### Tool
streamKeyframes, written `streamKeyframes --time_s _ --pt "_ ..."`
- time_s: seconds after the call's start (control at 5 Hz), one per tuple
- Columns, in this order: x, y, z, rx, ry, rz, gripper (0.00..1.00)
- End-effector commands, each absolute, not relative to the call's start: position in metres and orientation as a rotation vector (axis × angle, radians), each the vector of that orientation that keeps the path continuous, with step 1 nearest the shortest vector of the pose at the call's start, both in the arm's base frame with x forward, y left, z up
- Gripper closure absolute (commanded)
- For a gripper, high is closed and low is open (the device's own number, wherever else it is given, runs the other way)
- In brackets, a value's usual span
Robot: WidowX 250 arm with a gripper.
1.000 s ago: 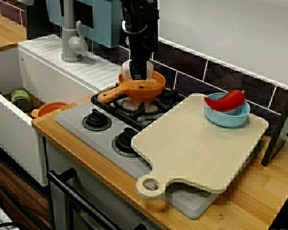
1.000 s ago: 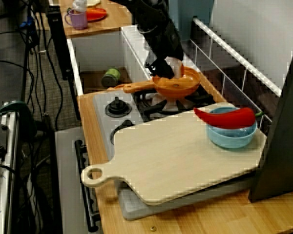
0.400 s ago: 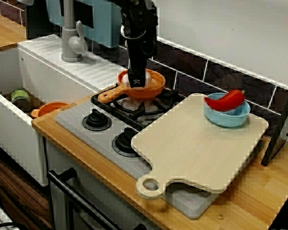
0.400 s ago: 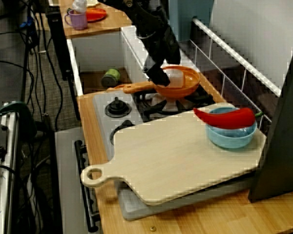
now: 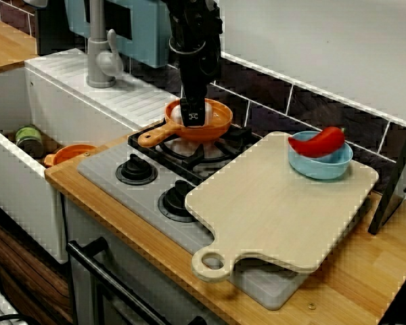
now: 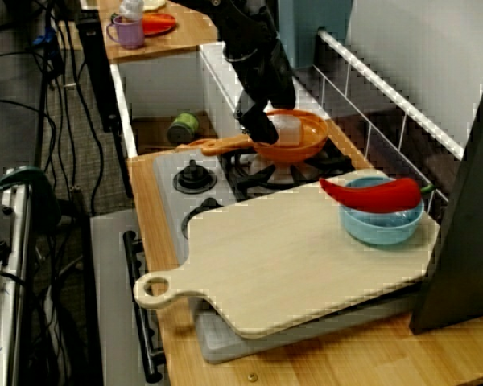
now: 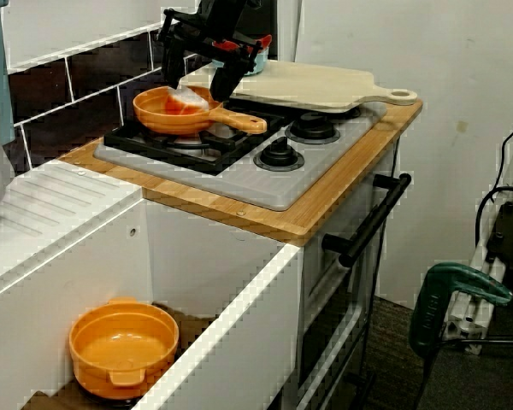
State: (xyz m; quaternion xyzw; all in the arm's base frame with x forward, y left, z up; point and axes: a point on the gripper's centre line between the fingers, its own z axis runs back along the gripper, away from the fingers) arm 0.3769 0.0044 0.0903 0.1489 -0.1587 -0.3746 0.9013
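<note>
The black gripper (image 5: 193, 116) dips into the orange long-handled frying pan (image 5: 218, 122) on the grey stove (image 5: 105, 170), just beside a pale translucent lump (image 6: 288, 127). Its fingers are spread, not closed on anything.

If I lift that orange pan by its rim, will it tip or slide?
Probably tips toward its long handle, which juts well past the bowl of the orange pan. Looks like thin plastic: likely light and stiff. On the raised grate, a push may snag rather than slide.
</note>
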Motion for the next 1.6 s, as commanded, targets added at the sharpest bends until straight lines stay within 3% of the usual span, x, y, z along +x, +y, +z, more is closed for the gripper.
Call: streamKeyframes --time_s 0.0,1.4 --pt "0.367 0.005 0.127 0.315 -0.433 -0.717 0.0" --pt "0.343 -0.067 0.143 0.235 -0.584 -0.501 0.0"
